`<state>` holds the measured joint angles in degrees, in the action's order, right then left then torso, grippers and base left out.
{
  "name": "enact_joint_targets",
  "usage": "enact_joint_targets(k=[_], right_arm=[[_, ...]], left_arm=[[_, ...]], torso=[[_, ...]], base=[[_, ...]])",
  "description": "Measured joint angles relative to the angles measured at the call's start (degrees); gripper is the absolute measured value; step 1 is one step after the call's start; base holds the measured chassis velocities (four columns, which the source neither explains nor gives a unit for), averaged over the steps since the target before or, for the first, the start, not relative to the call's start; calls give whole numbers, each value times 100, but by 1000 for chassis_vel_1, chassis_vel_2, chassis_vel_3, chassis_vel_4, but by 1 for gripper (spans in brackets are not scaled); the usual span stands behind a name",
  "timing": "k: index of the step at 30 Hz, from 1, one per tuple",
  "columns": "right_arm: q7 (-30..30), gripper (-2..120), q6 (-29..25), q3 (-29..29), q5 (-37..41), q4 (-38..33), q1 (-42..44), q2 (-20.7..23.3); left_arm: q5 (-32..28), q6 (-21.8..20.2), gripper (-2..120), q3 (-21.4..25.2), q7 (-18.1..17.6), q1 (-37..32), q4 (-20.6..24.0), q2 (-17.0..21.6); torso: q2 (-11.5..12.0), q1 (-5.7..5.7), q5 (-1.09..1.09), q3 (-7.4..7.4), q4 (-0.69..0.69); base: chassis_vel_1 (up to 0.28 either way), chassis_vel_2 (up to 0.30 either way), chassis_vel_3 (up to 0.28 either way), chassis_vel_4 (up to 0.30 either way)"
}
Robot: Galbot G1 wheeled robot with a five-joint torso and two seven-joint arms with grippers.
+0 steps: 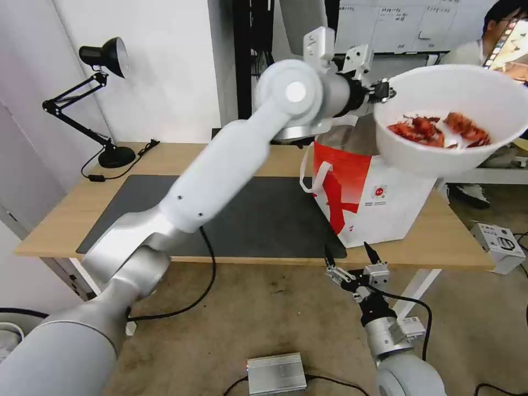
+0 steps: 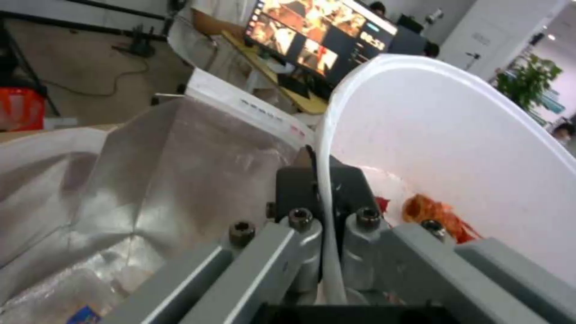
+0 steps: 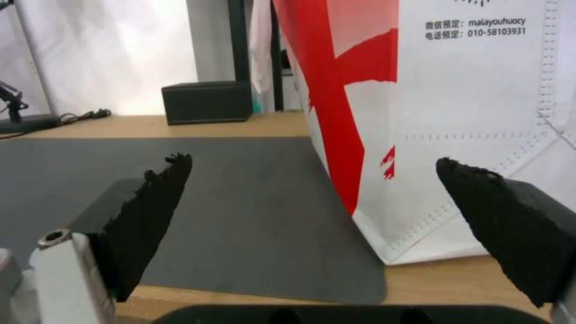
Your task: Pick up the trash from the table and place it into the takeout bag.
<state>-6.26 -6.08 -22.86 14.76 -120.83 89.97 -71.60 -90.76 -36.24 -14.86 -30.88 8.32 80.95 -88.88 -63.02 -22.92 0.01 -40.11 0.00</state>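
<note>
My left gripper [image 2: 324, 198] pinches the bowl [image 1: 451, 118] rim, shells inside.
Bag [image 1: 379, 198] mouth lies directly beneath; right gripper [image 1: 355, 258] idles open at table's front edge.

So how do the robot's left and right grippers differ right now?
The left gripper is raised high beside the boxy white and red takeout bag, while the right gripper hangs low at the light-wood table's front edge. The left's jaws are shut on the rim of the white round bowl of red crayfish shells; the right's jaws are open and empty. Both point toward the bag.
</note>
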Motion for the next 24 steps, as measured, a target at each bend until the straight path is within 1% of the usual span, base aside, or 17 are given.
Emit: enact_joint_targets(k=[2,3,5,6,9,10,13,14,16,17,20,21,24], right_arm=[[0,100,0,0,0,0,0,0],[0,100,0,0,0,0,0,0],[0,100,0,0,0,0,0,0],[0,100,0,0,0,0,0,0],[0,100,0,0,0,0,0,0],[0,100,0,0,0,0,0,0],[0,100,0,0,0,0,0,0],[0,100,0,0,0,0,0,0],[0,100,0,0,0,0,0,0],[0,100,0,0,0,0,0,0],[0,100,0,0,0,0,0,0],[0,100,0,0,0,0,0,0],[0,100,0,0,0,0,0,0]], left_arm=[[129,111,0,-1,-37,49,-286,-168],[129,111,0,-1,-37,49,-286,-168],[235,262,0,-24,-69,107,-518,-259],[235,262,0,-24,-69,107,-518,-259],[299,583,0,-110,-194,193,-775,-272],[299,583,0,-110,-194,193,-775,-272],[330,853,0,-171,-383,252,-963,-271],[330,853,0,-171,-383,252,-963,-271],[330,1089,0,-230,-599,298,-1090,-270],[330,1089,0,-230,-599,298,-1090,-270],[338,1303,0,-287,-813,328,-1198,-267],[338,1303,0,-287,-813,328,-1198,-267],[347,1422,0,-380,-998,332,-1271,-265]], torso=[[0,0,-1,0,0],[0,0,-1,0,0],[0,0,0,0,-1],[0,0,0,0,-1],[0,0,-1,0,1],[0,0,-1,0,1],[0,0,-1,0,1],[0,0,-1,0,1],[0,0,-1,0,0],[0,0,-1,0,0],[0,0,-1,0,1],[0,0,-1,0,1],[-1,0,-2,0,1]], base=[[0,0,0,0],[0,0,0,0],[0,0,0,0],[0,0,0,0],[0,0,0,0],[0,0,0,0],[0,0,0,0],[0,0,0,0],[0,0,0,0],[0,0,0,0],[0,0,0,0],[0,0,0,0],[0,0,0,0]])
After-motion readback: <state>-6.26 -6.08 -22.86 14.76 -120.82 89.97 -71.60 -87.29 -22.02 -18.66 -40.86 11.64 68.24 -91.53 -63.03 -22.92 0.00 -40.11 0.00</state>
